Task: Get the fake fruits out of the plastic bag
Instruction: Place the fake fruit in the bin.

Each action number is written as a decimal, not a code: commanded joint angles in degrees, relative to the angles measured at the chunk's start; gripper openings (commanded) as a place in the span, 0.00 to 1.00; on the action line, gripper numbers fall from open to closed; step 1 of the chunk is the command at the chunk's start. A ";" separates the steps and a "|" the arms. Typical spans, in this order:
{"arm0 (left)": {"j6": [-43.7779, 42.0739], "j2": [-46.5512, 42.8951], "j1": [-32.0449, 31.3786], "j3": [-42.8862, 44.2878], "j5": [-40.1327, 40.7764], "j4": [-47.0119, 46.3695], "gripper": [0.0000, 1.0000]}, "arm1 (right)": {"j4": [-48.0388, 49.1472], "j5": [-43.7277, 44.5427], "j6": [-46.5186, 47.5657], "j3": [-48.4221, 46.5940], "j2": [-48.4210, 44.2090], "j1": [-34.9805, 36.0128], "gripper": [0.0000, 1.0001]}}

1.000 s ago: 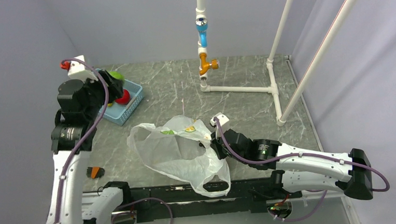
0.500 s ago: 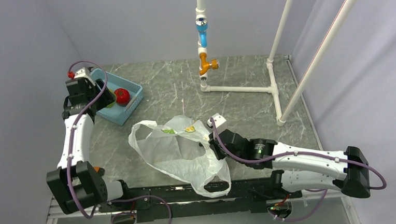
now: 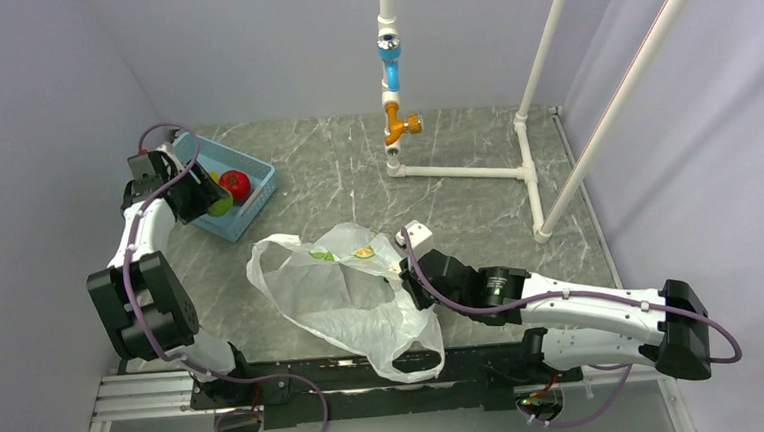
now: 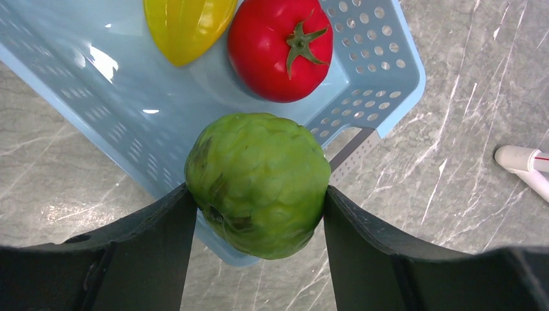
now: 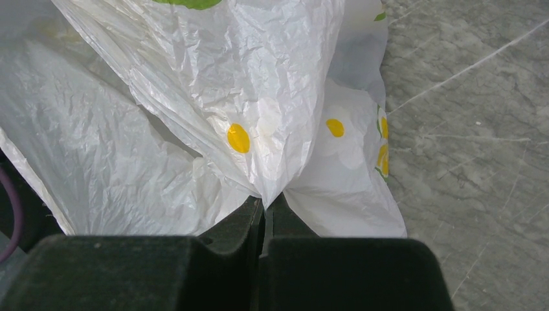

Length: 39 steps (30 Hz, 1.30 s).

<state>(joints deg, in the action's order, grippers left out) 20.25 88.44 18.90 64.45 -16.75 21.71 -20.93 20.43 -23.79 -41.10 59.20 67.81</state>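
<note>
The grey marbled tabletop [image 3: 458, 211] carries everything. Largest on it is the plastic bag [image 3: 338, 299], a thin, crinkly, translucent white film with yellow dots and green marks. It lies slumped at the near middle, with one loop handle trailing towards the front rail. The right gripper [image 3: 402, 273] has it at the right edge: in the right wrist view the fingers [image 5: 336, 272] are pressed fully together on a pinched fold of the bag [image 5: 194, 84]. Whether any fruit is left inside cannot be told.

A second ago the left arm stood tall, holding the green fruit high over the far part of the basket. Now that arm is folded low and the fruit sits down by the basket's near rim. The bag and the right arm have shifted only slightly.

The blue lattice basket [image 3: 267, 173] stands at the far left. In it [image 4: 97, 84] lie the red tomato-like fruit [image 4: 280, 46] and the yellow oblong fruit [image 4: 186, 26], side by side.

The left gripper [image 3: 212, 198] has its fingers [image 4: 155, 246] spread wide around the round, bumpy green fruit [image 4: 257, 184], one on each flank. The fruit hangs over the basket's near corner, above the basket floor.
</note>
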 commanded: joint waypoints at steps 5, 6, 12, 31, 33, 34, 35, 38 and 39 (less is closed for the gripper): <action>-0.21 0.65 0.10 3.51 -0.83 1.13 0.60 | 0.68 -0.29 -0.78 -1.96 -2.13 -0.19 0.00; -0.33 0.86 0.15 3.70 -0.75 1.47 0.64 | 0.59 -0.37 -0.77 -2.04 -2.21 -0.19 0.00; -0.69 1.09 0.14 3.71 -0.83 1.94 0.80 | 0.28 -0.42 -1.08 -2.08 -2.95 -0.15 0.00; -0.96 -3.28 0.09 1.21 -1.83 0.97 0.83 | -0.59 -0.10 -0.78 -3.26 -2.65 -0.15 0.00; -0.75 -5.73 0.09 -0.21 -2.74 0.69 0.83 | -1.05 0.46 -0.49 -3.41 -3.28 -0.17 0.00; -0.74 -7.18 0.09 -1.01 -2.93 0.56 0.82 | -1.33 0.81 -0.31 -3.50 -3.65 -0.17 0.00; -0.88 -9.15 -0.19 -1.89 -3.18 0.57 0.82 | -1.73 1.24 -0.12 -3.73 -3.85 -0.17 0.00; -1.83 -15.92 -3.16 -4.04 -1.42 2.41 0.83 | -3.29 2.38 0.34 -4.50 -5.20 -0.14 0.00; -2.50 -18.46 -4.83 -5.27 -1.48 2.61 0.83 | -3.81 2.82 0.37 -4.68 -5.68 -0.14 0.00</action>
<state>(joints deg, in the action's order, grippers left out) 20.16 79.57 18.22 61.28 -18.06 24.58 -23.38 20.78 -24.10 -42.41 56.31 67.81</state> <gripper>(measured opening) 0.826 0.009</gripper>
